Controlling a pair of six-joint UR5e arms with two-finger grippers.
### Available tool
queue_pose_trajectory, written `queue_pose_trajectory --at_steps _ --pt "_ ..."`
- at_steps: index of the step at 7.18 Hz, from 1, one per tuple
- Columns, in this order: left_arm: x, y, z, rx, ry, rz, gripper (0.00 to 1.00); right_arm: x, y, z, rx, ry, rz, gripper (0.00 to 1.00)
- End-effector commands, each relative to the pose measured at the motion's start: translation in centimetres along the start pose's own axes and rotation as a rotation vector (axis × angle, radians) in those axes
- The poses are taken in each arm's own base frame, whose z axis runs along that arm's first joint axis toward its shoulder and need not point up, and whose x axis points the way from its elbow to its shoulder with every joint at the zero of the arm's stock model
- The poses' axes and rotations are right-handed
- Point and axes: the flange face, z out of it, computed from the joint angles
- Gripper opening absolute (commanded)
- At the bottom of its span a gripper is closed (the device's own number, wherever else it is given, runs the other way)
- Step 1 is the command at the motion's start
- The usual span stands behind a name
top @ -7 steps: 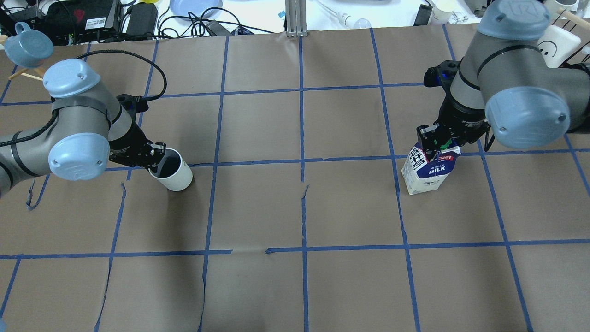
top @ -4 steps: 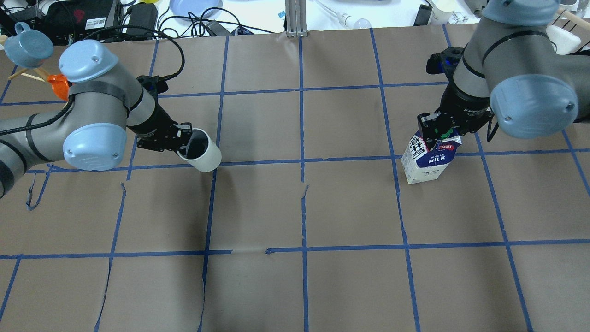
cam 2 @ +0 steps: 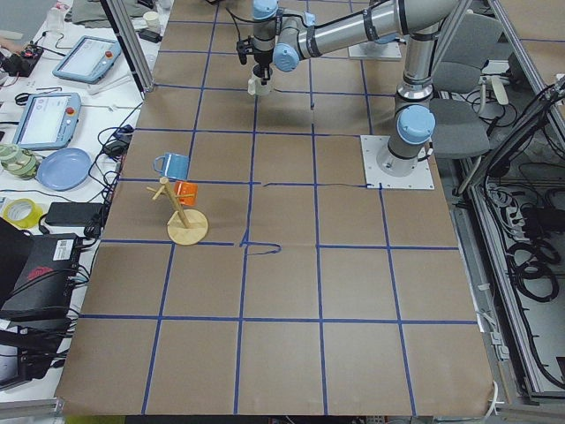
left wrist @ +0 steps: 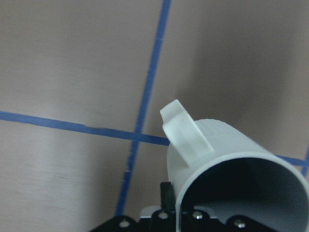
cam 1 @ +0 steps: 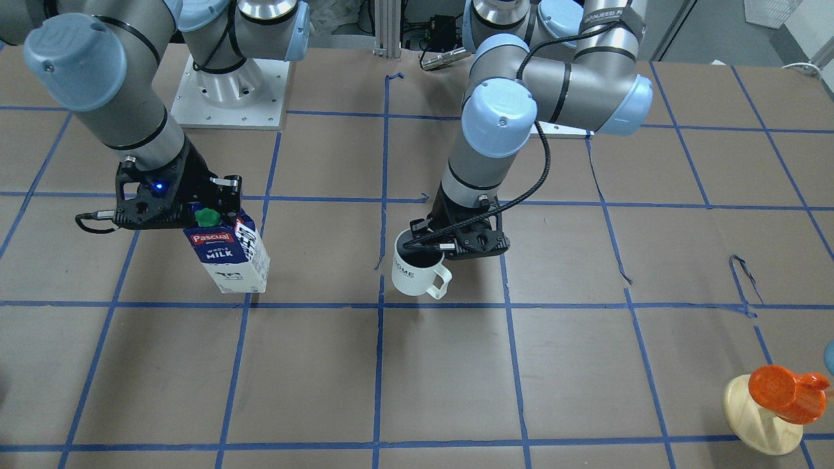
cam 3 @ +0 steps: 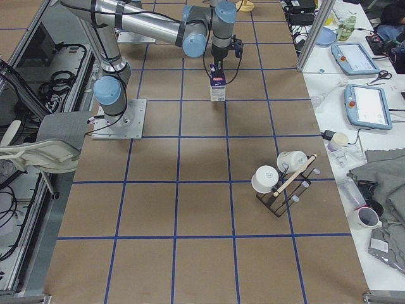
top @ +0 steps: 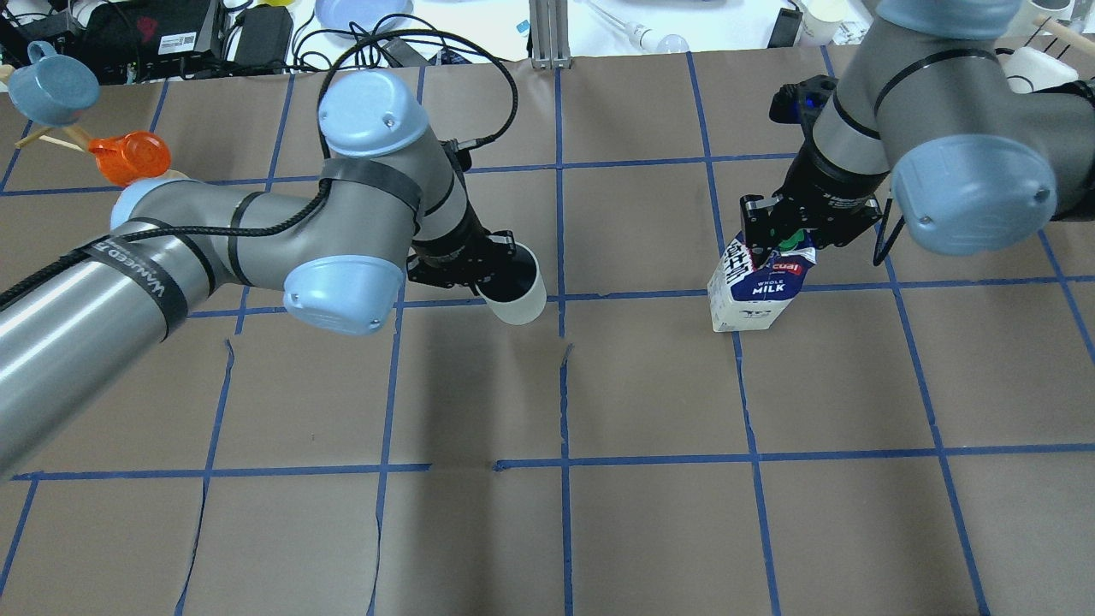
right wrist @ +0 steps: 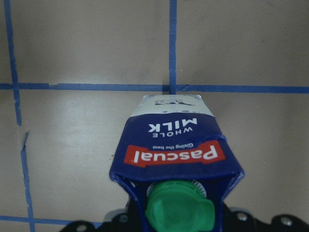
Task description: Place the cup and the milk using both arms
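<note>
Over the table [top: 650,385], the left gripper [top: 481,272] is pinching the breakable cup [top: 519,299] by its rim while the right gripper [top: 780,236] is clamping the likely crushable milk [top: 753,301] at its gable.

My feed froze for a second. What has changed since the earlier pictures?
The left tool carried the cup a long way across toward the milk. The right tool shifted the milk slightly toward the cup. Both tools stayed shut on their loads; nothing was released.
</note>
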Motion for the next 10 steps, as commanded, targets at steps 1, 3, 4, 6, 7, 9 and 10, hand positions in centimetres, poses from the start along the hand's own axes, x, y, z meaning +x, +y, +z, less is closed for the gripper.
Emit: queue_pose_trajectory --at_steps 1,3,4,6,7,9,10 --pt "1.9 1.3 3.1 -0.046 -0.03 0.004 0.0 -2.1 -0.4 -0.4 0.004 -0.008 0.037 0.37" --pt "3.3 1.3 4.5 -0.02 -0.016 -0.004 0.0 -5.5 0.0 0.2 0.005 -0.001 0.024 0.37" --pt "3.4 1.2 5.3 -0.031 -0.022 -0.001 0.0 -6.7 -0.4 0.2 0.015 -0.004 0.031 0.37" --pt "3.3 1.1 5.4 -0.027 -0.035 0.004 0.12 -9.8 -1.2 0.1 0.025 0.006 0.033 0.38" --pt "3.3 1.1 4.9 -0.017 -0.032 0.005 0.5 -10.1 -1.7 -0.4 0.03 0.007 0.045 0.38" --pt "3.5 -0.2 1.1 0.043 -0.015 0.009 0.78 -11.8 -1.5 0.1 0.027 -0.005 0.036 0.38" --pt "2.2 -1.3 0.5 0.071 -0.044 0.012 0.94 -12.8 -1.3 0.6 0.019 -0.004 0.047 0.38"
